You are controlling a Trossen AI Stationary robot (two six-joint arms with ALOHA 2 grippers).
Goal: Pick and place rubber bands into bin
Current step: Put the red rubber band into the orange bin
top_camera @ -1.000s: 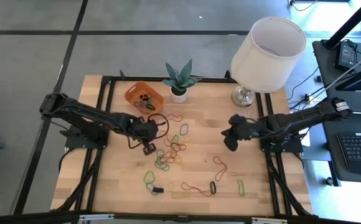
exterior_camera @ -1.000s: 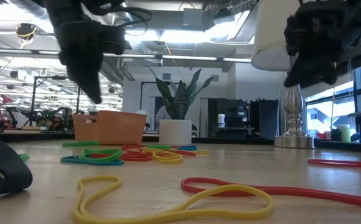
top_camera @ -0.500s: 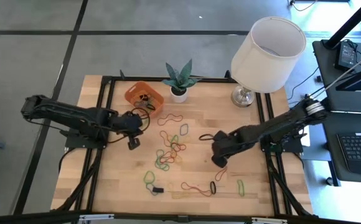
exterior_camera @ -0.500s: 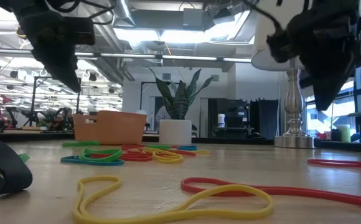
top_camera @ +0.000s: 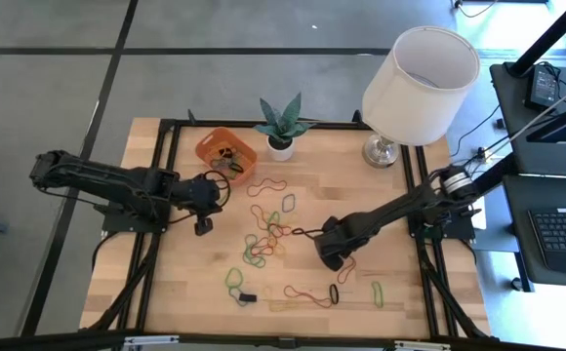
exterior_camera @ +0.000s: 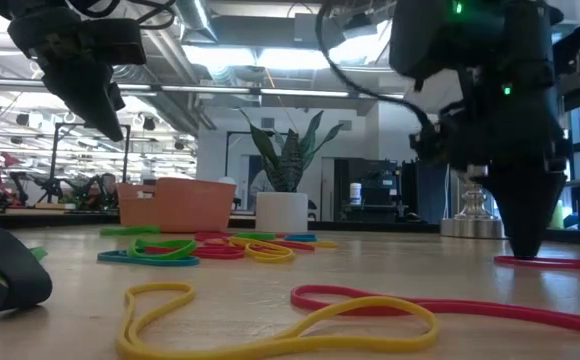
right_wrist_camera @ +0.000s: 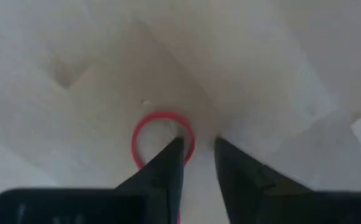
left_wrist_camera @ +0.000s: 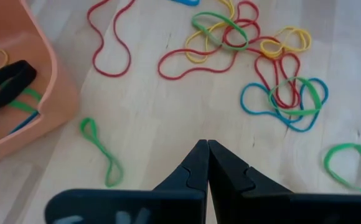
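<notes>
the right hand [top_camera: 330,259] is low over the tabletop [top_camera: 410,292], right of the main heap of bands [top_camera: 268,237]; its fingers [right_wrist_camera: 168,168] stand a little spread, with the end of one red band [right_wrist_camera: 162,140] at their tips; whether they touch it i cannot tell; the low view shows this hand [exterior_camera: 523,235] reaching down to the wood beside a red band [exterior_camera: 550,263]; the left hand [top_camera: 203,227] hovers near the bin [top_camera: 211,142], fingers [left_wrist_camera: 196,171] pressed together and holding nothing; a green band [left_wrist_camera: 103,152] lies just beside them on the wood; one orange bin stands at the back of the tabletop, left of one potted plant [top_camera: 281,127]; inside it the left wrist view shows one black band [left_wrist_camera: 6,84] over a green one and a yellow one; the other bands lie loose outside, too tangled for a sure count: a knot of red, yellow, green and blue ones mid-table, and a thin row nearer the front edge [top_camera: 307,292]; one lamp [top_camera: 420,73] stands at the back right corner.
</notes>
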